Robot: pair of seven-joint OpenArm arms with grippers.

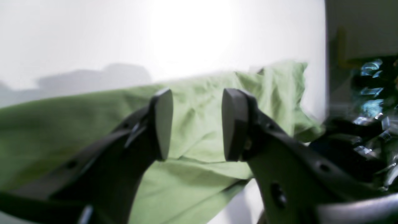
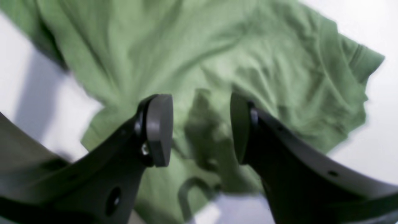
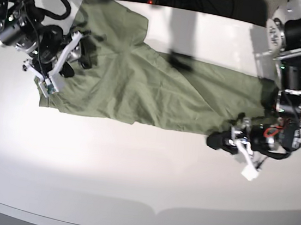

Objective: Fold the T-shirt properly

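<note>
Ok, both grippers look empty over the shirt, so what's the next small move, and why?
Probably lower the left gripper onto the hem edge just below it and close. Both it and the right gripper stand open, holding nothing, while the T-shirt lies wrinkled and not yet folded.

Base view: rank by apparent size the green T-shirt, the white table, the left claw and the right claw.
1. Glossy white table, largest.
2. Wrinkled sage-green cotton T-shirt, spread across it.
3. Black left claw and black right claw: both small and look alike, not ranked.
</note>
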